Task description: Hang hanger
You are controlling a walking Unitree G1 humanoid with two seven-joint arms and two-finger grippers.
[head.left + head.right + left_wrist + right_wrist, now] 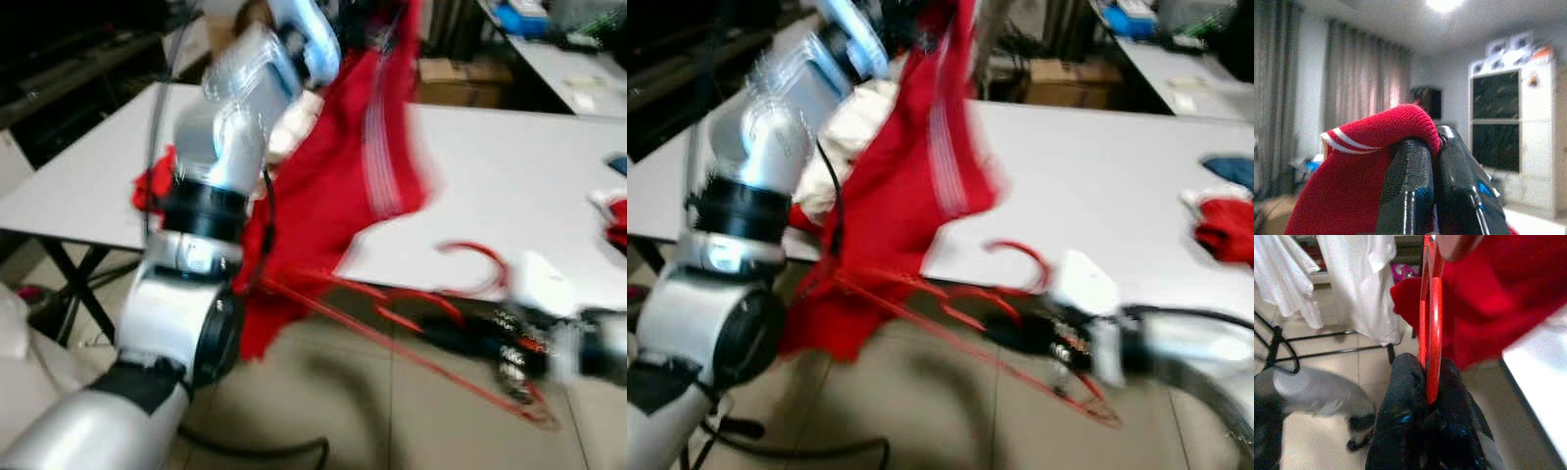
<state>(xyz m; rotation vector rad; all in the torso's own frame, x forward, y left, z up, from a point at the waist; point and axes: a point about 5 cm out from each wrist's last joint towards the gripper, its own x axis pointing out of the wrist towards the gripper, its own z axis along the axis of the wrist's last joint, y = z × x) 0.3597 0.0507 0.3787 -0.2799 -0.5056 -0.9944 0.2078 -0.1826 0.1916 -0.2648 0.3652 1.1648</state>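
Note:
A red knitted sweater (333, 186) with white stripes hangs down from my raised left arm over the front edge of the white table (509, 176). In the left wrist view my left gripper (1434, 144) is shut on a fold of the sweater (1352, 186). A red wire hanger (487, 257) lies low in front of the table, one end reaching in front of the sweater's lower part. My right gripper (1014, 331) holds it from the right. In the right wrist view the right gripper (1429, 382) is shut on the hanger's thin red bar (1431, 323), with the sweater (1508, 298) just beyond. The eye views are blurred.
A red cloth (1225, 230) and something blue (1229, 166) lie on the table's right side. A cardboard box (446, 78) stands behind the table. White garments (1361, 284) hang on a black rack over the tiled floor. A black cable (265, 450) lies on the floor.

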